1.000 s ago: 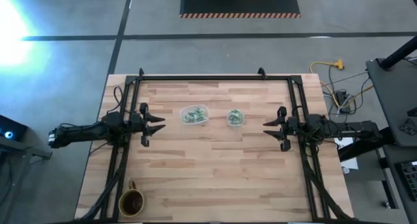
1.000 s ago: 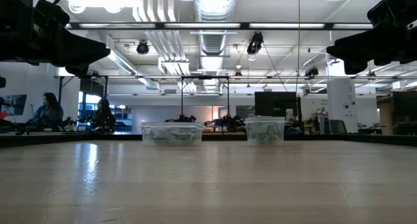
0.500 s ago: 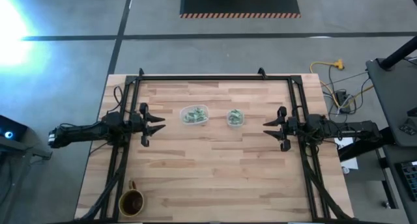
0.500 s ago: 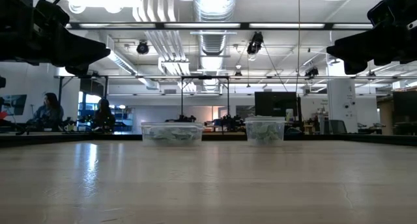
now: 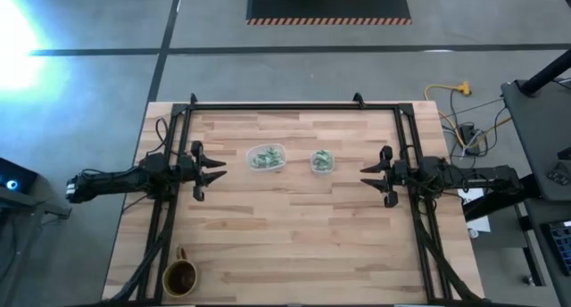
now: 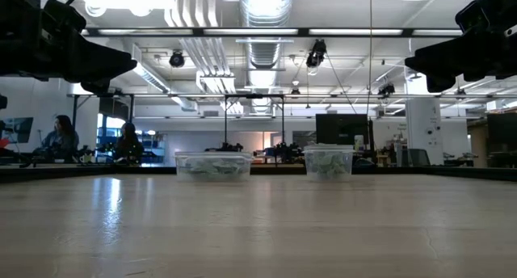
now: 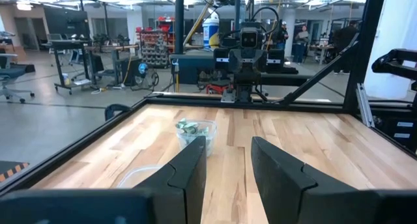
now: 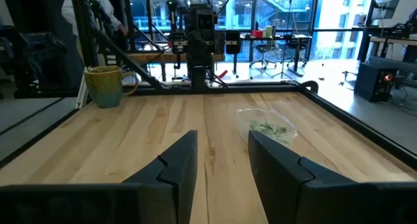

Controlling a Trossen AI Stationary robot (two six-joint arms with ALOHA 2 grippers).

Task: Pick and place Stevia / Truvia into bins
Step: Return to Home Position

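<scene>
Since the pale wooden table (image 5: 294, 244) shows no loose packets in the overhead view, we judge the sorting done, with only the retreat to rest left. Both dark arms reach in at mid-height of that frame. The left gripper (image 7: 228, 140) is by the table's left edge and the right gripper (image 8: 223, 135) by its right edge, each raised off the wood with fingers parted and nothing between them. To finish well, we would hold them spread, high and well apart from the containers, with no sweep across the middle. The wider clear plastic bin with rounded corners (image 5: 266, 157) sits just above centre. A brown mug (image 5: 180, 277) stands at lower left, well apart from either arm. The smaller clear square bin (image 5: 322, 161) sits near the wider one, to its right. The tiny green-and-white Stevia packets (image 5: 264, 159) lie inside both bins. Nothing we can see blocks either arm's way.
</scene>
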